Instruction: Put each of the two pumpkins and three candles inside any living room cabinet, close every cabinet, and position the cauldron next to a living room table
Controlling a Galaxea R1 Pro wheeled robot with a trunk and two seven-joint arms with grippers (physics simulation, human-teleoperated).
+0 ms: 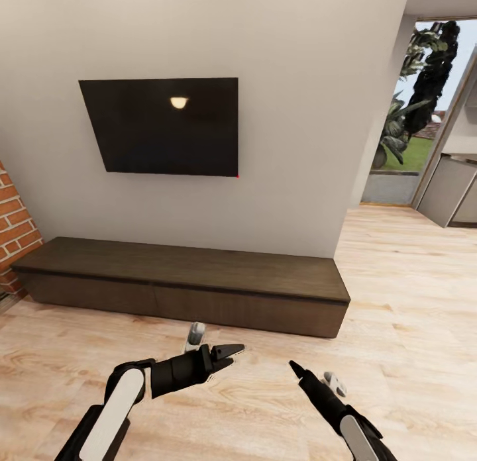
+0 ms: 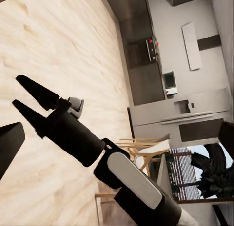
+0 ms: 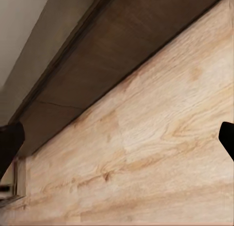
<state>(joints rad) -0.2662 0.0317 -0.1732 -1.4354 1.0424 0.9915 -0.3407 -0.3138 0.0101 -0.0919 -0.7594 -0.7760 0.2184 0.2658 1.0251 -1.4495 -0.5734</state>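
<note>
Facing the long, low, dark brown wooden cabinet (image 1: 185, 282), I had it well ahead of both sets of fingers, standing on the pale wooden plank floor (image 1: 411, 302) against the grey-white wall (image 1: 298, 116). Its flat handleless fronts all sat flush and closed, and its top was bare. Above it hung the flat black rectangular wall screen (image 1: 162, 125), with a small lamp glint on its face.

My left gripper (image 1: 230, 356) hung over the floor short of the cabinet, its two black fingers (image 1: 228, 348) parted a little and holding nothing. My right gripper (image 1: 296, 369) pointed toward the cabinet too; in the head view its fingers overlapped into a single dark tip. In the left wrist view that same right gripper (image 2: 22, 94) showed its two black fingers (image 2: 36, 89) spread apart and empty. The right wrist view looked past its own finger edges, set wide, at the cabinet's front and the floor planks beneath.

Beyond the left fingers stood a red brick wall section (image 1: 16, 226); beyond the right fingers, a doorway opened onto dark green leafy plants (image 1: 424, 77).
</note>
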